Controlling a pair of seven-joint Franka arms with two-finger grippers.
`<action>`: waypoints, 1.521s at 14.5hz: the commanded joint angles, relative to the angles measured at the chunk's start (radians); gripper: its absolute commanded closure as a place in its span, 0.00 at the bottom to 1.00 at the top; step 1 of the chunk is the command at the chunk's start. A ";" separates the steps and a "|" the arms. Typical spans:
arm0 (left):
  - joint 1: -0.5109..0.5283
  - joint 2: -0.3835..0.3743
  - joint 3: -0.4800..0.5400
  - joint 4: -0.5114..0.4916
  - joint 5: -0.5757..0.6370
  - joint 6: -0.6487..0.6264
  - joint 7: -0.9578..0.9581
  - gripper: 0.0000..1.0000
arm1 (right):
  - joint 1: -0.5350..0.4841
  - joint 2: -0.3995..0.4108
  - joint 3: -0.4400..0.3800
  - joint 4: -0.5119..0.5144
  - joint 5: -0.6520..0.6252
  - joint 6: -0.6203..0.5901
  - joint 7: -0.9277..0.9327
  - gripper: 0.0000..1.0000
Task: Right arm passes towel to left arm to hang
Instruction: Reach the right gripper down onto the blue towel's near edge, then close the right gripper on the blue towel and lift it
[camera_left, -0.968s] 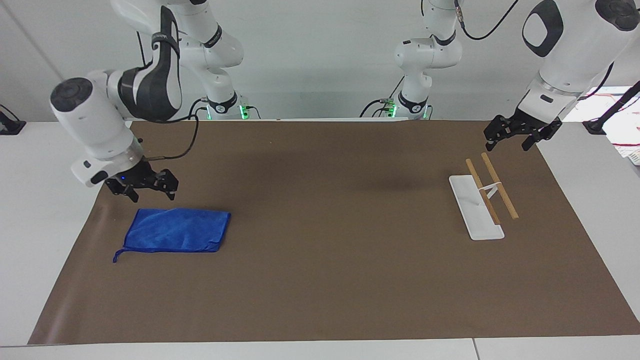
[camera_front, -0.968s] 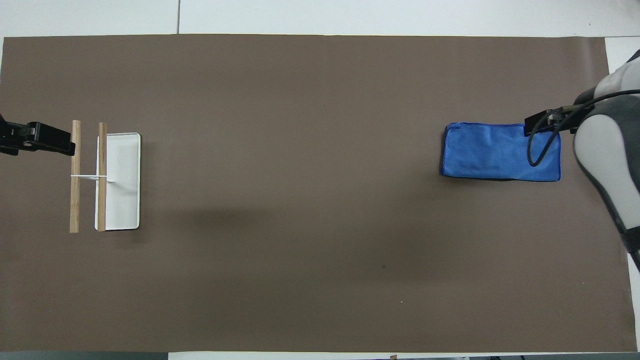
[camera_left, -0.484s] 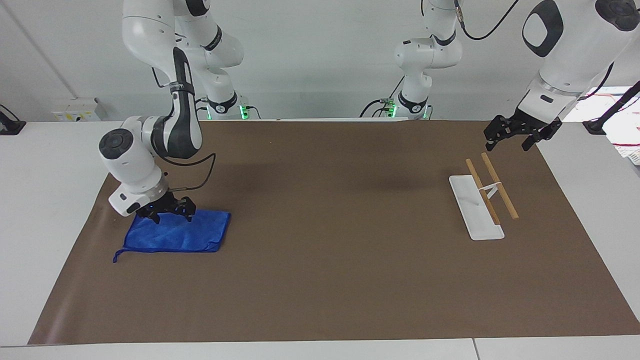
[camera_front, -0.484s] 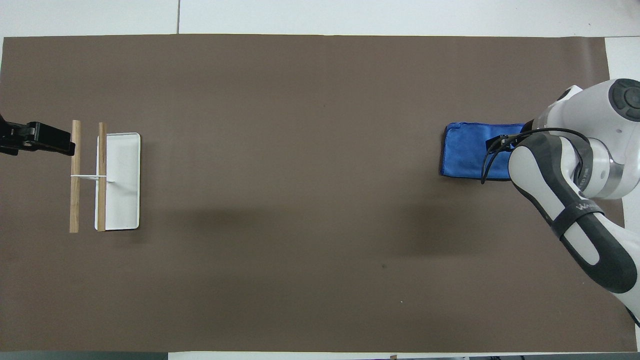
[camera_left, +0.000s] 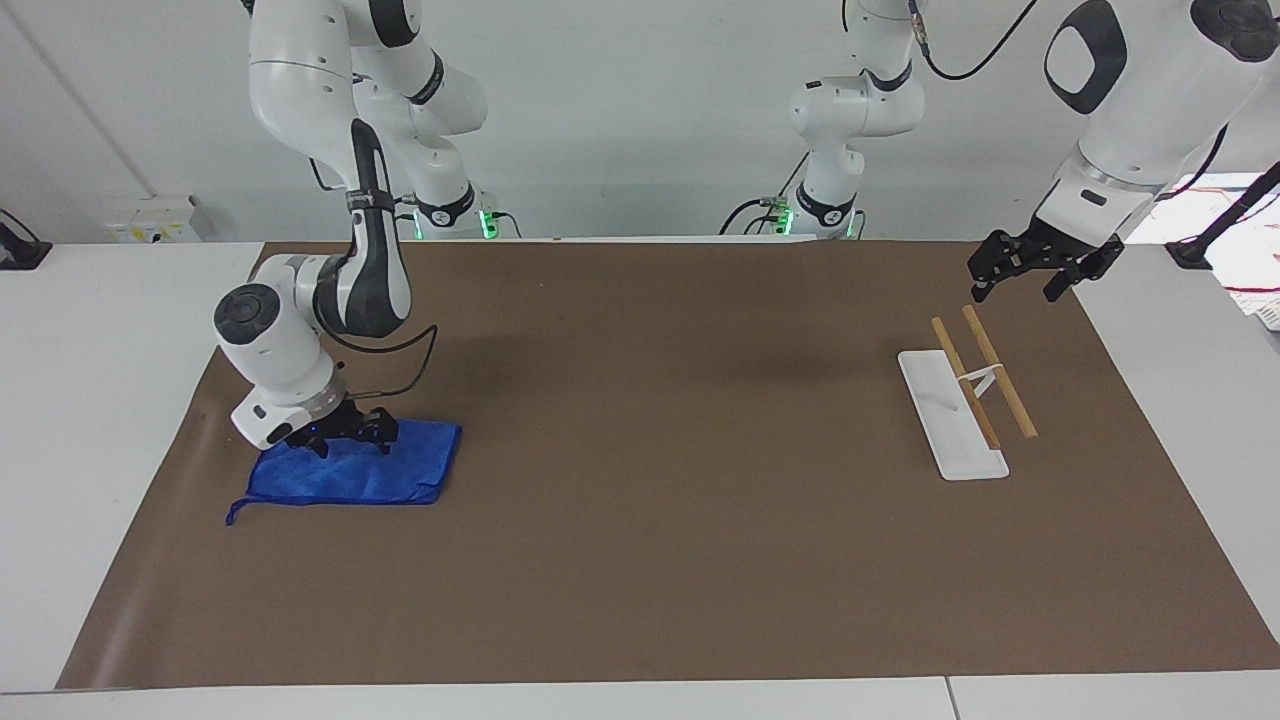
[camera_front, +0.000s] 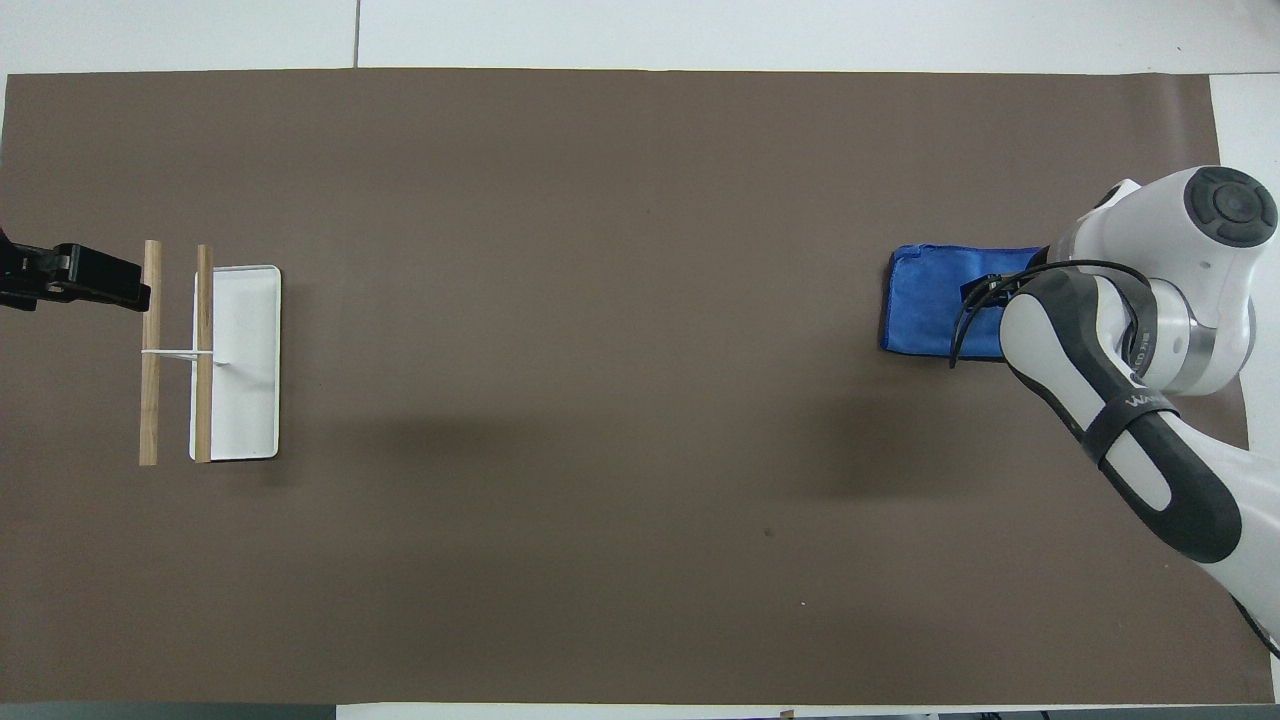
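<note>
The blue towel (camera_left: 372, 476) lies flat on the brown mat toward the right arm's end of the table, its loop cord (camera_left: 232, 514) trailing off one corner. My right gripper (camera_left: 351, 443), with its blue light, is down at the middle of the towel, fingers open and astride the cloth. In the overhead view the right arm covers the gripper and half of the towel (camera_front: 935, 300). My left gripper (camera_left: 1015, 290) waits open in the air, high above the rack; it also shows in the overhead view (camera_front: 110, 285).
A rack with a white base (camera_left: 950, 425) and two wooden bars (camera_left: 1000, 375) stands toward the left arm's end of the table; it also shows in the overhead view (camera_front: 245, 400). The brown mat (camera_left: 640, 520) covers most of the table.
My right arm has come down from above the towel and set its gripper on the towel's middle. The towel, rack and left arm have not moved.
</note>
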 joint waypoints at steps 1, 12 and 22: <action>-0.001 -0.013 0.002 -0.013 0.009 0.006 -0.007 0.00 | -0.008 0.002 0.002 -0.040 0.014 0.059 -0.017 0.01; -0.001 -0.013 0.002 -0.013 0.009 0.006 -0.007 0.00 | -0.009 0.003 0.003 -0.048 0.014 0.064 -0.017 1.00; -0.001 -0.013 0.002 -0.013 0.009 0.006 -0.007 0.00 | 0.080 -0.004 0.012 0.412 0.025 -0.564 0.156 1.00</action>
